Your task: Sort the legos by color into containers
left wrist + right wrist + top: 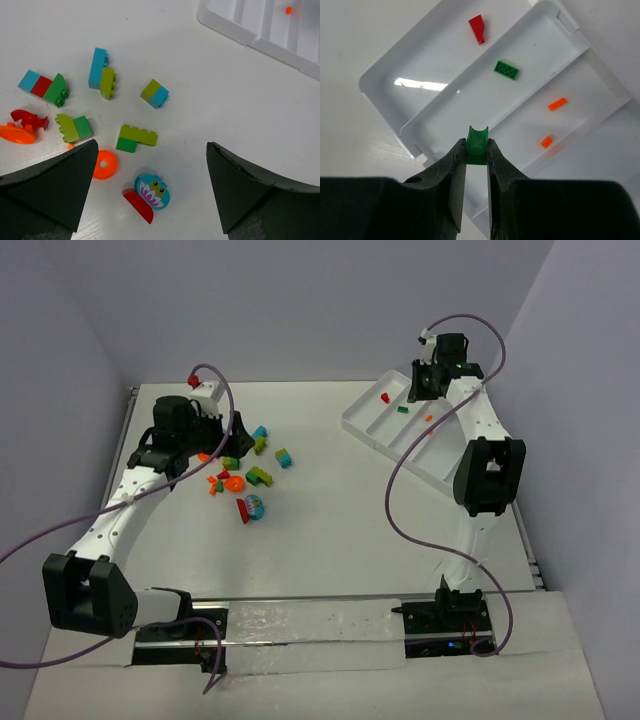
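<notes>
Above tray [420, 60], right gripper [476, 151] pinching green brick [477, 139]

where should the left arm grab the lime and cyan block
Across its two long flat sides, at the seam between the colours, coming straight down. The block lies apart from the other bricks, so the open left fingers have room on both sides.

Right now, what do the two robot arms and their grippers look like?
The left arm and right arm both have white links and boxy black joints, each with a purple cable looping alongside. The left gripper and right gripper have matte black, wedge-shaped fingers.
</notes>
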You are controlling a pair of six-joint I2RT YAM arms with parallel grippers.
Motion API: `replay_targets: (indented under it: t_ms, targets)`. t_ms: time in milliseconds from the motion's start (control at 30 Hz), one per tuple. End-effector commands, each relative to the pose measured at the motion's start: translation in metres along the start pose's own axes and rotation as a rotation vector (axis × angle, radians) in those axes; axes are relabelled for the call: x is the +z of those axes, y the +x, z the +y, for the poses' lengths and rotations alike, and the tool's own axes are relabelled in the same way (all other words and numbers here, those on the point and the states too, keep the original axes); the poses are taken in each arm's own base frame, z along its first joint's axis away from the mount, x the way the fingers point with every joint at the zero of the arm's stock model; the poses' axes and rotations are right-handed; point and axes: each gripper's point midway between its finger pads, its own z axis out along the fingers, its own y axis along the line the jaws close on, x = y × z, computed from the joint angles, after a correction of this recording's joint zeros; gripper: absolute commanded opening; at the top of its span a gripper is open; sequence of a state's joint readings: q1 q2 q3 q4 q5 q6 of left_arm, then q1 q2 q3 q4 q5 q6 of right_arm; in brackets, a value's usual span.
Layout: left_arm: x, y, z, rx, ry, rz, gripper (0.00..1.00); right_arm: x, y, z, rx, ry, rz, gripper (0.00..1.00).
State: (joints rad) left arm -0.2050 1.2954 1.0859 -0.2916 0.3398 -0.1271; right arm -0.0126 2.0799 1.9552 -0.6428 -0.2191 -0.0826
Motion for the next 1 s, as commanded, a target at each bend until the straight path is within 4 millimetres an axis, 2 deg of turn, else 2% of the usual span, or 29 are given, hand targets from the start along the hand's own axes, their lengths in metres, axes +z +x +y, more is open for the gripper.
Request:
replay_targets:
  t_ms: [0,200,333,367,600,700,733,967]
  targets:
    - [0.002,-0.026,0.019,-0.106,-0.071,-0.095,0.99,0.010,-0.016,-0.024,-0.008,0.051,-0.022,0.00]
    - [0.007,-0.023,0.031,-0.094,-0.102,-0.038,0.99,0.035,-0.035,-0.036,0.012,0.092,-0.073,0.00]
    - [0.009,-0.018,0.032,-0.081,-0.086,-0.015,0.99,0.048,-0.040,-0.043,0.021,0.121,-0.094,0.00]
    - [0.009,-0.015,0.033,-0.075,-0.085,-0.010,0.99,0.058,-0.038,-0.047,0.026,0.128,-0.091,0.00]
    - [0.014,-0.007,0.045,-0.070,-0.131,0.019,0.99,0.076,-0.042,-0.058,0.039,0.175,-0.127,0.22]
    - [0.014,-0.004,0.051,-0.063,-0.158,0.026,0.99,0.081,-0.043,-0.062,0.040,0.190,-0.137,0.25]
    - [0.014,-0.002,0.053,-0.062,-0.166,0.032,0.99,0.081,-0.045,-0.062,0.039,0.191,-0.142,0.32]
    - [0.016,0.013,0.066,-0.058,-0.197,0.068,0.99,0.088,-0.052,-0.062,0.034,0.179,-0.175,0.57]
